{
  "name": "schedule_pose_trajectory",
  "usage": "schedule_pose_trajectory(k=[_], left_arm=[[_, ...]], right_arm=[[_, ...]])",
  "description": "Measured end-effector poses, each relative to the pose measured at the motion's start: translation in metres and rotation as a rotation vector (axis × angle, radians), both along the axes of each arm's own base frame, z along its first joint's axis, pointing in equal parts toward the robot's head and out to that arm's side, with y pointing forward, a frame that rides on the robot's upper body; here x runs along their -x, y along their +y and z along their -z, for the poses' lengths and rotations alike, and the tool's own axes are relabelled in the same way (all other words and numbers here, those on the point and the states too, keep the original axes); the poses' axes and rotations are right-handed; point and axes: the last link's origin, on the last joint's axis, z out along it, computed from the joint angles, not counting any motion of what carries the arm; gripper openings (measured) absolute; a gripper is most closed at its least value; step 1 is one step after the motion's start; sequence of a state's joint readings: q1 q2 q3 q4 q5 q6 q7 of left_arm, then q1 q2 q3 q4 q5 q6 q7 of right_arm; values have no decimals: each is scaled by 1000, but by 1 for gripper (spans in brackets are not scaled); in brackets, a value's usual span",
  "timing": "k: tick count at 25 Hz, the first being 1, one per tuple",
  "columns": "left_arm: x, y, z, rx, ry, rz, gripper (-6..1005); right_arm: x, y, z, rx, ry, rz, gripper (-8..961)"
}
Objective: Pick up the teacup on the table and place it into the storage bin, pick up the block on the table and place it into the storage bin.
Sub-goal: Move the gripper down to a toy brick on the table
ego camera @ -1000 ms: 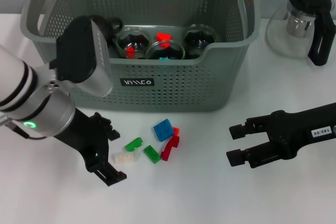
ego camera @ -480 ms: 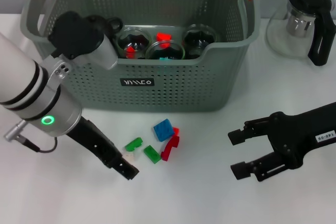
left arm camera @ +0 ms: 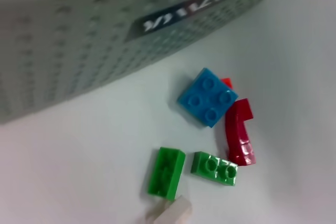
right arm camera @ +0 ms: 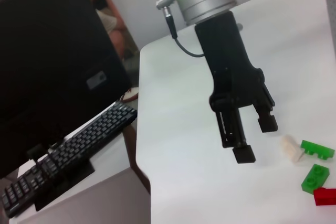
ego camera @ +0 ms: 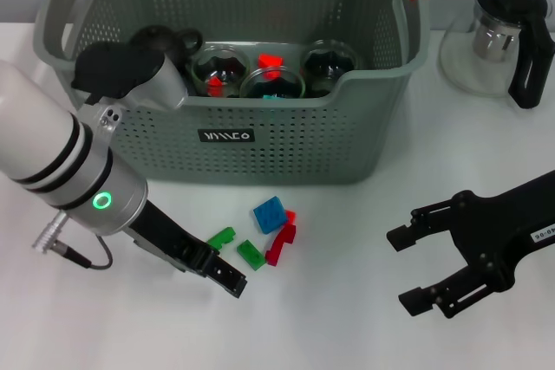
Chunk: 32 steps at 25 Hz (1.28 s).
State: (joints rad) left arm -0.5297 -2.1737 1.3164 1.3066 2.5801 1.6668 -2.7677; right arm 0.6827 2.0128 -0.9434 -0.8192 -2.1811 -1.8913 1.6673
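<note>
Blocks: studded plastic ones, blue block (ego camera: 270, 213), red block (ego camera: 282, 243), two green, lie clustered on the white table (ego camera: 329, 318) beside the perforated grey-green storage bin (ego camera: 277, 140), which holds glass teacups (ego camera: 274, 82). Left end effector (ego camera: 227, 274) fingers spread just beside a white block (right arm camera: 291, 147); right end effector (ego camera: 425, 270) spread, well apart.

In the head view the left end effector (ego camera: 227, 275) covers the small cream plastic block (left arm camera: 170, 213), which the left wrist view cuts off at its edge. The large grey-green perforated plastic storage bin (ego camera: 260, 140) is cropped above, and its small black label's lettering (left arm camera: 190, 10) is blurred.
</note>
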Motion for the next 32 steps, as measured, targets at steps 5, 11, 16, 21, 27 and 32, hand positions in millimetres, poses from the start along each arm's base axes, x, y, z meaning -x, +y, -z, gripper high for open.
schedule_pose_trajectory(k=[5,11,16,21,27,32], left_arm=[[2,3,0,-24,4,-50,934],[-1,7,-1,-32,8,-38,934],[-2,8,-3,-2,9,68,934],[-2,2,-9,74,5,278,935],[0,2,-12,141,20,486,935],[-2,9,-13,165,49,625,935]], right_arm=[[3,0,0,15,-4,-27,928],[6,2,0,16,-5,-43,928],[5,2,0,14,-5,-37,928],[3,2,-1,3,0,-16,928],[3,2,2,-7,17,28,928],[5,2,8,-15,36,62,928]])
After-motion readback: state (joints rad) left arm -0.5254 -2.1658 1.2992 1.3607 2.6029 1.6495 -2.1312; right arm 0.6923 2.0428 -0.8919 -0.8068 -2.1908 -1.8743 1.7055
